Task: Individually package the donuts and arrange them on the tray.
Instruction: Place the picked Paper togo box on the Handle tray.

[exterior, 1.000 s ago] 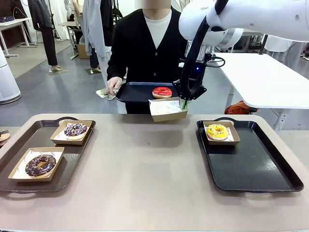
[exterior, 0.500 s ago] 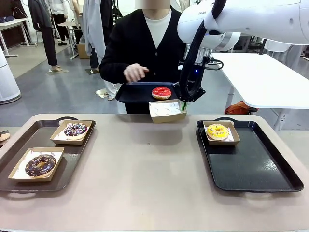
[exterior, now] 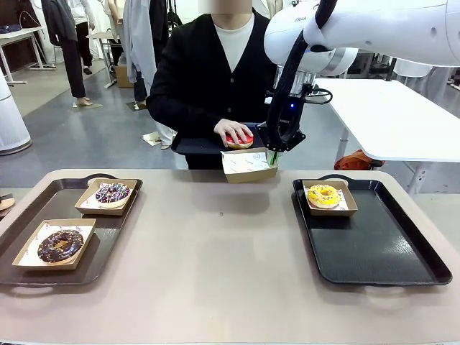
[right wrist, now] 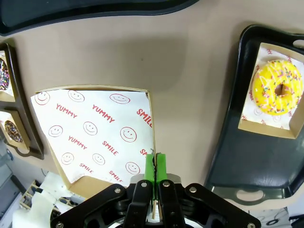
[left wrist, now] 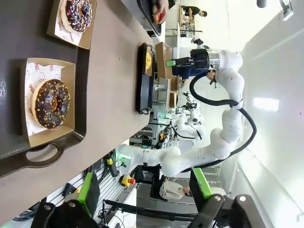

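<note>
Since a second ago the person's hand (exterior: 233,131) has come off the rim of the small black tray (exterior: 198,141) they hold and now lies over the red-glazed donut (exterior: 243,140), hiding most of it. From the front, the right gripper (exterior: 273,154) hangs above the table's far edge, pinched shut on the rim of an empty paper-lined box (exterior: 249,164), held just below that tray. On the right-hand black tray (exterior: 374,248) the yellow-glazed donut (exterior: 323,195) sits boxed; on the brown tray (exterior: 108,237) at left lie the sprinkled donut (exterior: 113,192) and the dark chocolate donut (exterior: 60,245), each boxed.

Left wrist view, rolled sideways: the left gripper (left wrist: 142,190) stands wide open and empty, green pads (left wrist: 89,191) apart, cut off by the bottom edge. The chocolate donut's glaze looks crumb-speckled here.

Right wrist view: green fingertips (right wrist: 150,168) meet on the box's cardboard wall; its liner reads "YUMMY" and "SMILE" in red. Matte tan tabletop (right wrist: 190,71) lies below.
</note>
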`<state>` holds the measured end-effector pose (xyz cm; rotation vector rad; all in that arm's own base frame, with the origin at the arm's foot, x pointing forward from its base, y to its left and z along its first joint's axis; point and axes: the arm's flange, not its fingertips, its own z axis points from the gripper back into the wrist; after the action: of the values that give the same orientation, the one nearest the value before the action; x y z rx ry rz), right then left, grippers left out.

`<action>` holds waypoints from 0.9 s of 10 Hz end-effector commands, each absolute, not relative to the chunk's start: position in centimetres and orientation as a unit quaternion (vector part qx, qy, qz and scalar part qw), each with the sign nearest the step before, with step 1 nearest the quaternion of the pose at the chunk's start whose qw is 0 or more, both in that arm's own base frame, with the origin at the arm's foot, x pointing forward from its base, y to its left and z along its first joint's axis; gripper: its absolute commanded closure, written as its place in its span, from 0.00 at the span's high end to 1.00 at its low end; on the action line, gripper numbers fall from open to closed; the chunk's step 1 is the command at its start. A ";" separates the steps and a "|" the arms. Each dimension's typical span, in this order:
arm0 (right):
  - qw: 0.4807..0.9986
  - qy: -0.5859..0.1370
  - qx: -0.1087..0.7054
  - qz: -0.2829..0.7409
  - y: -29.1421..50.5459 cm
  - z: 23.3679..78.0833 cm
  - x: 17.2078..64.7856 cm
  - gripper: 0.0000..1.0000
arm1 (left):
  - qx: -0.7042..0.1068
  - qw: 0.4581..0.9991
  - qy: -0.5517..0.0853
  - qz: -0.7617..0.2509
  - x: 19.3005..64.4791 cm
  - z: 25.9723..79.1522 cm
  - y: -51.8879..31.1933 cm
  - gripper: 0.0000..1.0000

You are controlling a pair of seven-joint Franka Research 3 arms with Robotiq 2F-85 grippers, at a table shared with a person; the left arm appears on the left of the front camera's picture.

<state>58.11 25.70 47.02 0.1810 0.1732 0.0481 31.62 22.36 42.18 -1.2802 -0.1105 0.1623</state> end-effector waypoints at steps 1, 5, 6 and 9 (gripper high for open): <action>0.992 0.085 0.091 0.023 25.6 47.1 58.1 0.00 | -0.600 0.795 -0.054 0.071 31.4 42.2 22.4 1.00; 0.992 0.085 0.091 0.023 25.6 47.1 58.1 0.00 | -0.600 0.795 -0.054 0.071 31.4 42.2 22.4 1.00; 0.992 0.085 0.091 0.023 25.6 47.1 58.1 0.00 | -0.600 0.795 -0.054 0.071 31.4 42.2 22.4 1.00; 0.992 0.085 0.091 0.023 25.6 47.1 58.1 0.00 | -0.600 0.795 -0.054 0.071 31.4 42.2 22.4 1.00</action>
<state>58.12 25.70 47.02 0.1810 0.1731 0.0481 31.62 22.36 42.18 -1.2802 -0.1105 0.1622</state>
